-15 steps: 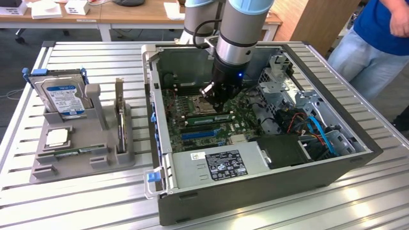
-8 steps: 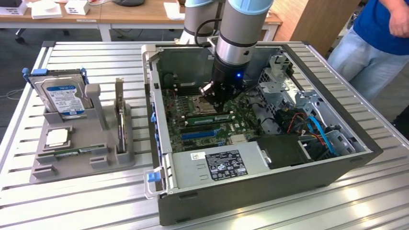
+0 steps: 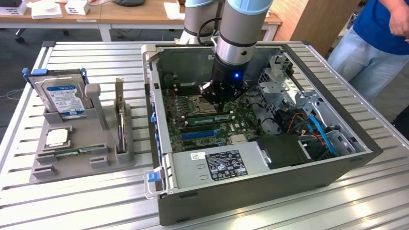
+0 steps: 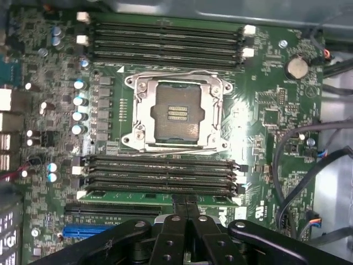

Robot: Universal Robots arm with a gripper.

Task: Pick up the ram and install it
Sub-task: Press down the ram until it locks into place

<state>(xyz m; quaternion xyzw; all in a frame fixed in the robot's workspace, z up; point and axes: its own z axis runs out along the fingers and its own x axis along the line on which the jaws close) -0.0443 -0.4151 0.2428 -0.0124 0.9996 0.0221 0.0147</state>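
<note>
One ram (image 4: 160, 197) stick apparently sits in its motherboard (image 4: 265, 110) slot beneath the closed, empty jaws (image 4: 186, 212); another waits on the worktop (image 3: 83, 201) holder (image 3: 76, 160).

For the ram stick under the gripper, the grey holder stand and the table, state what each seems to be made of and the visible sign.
Ram stick: green circuit board, probably fibreglass laminate; matte green edge.
Grey holder stand: likely moulded or printed plastic; uniform dull grey, blocky shapes.
Table: metal, probably aluminium; silvery, ribbed slats with soft reflections.
</note>
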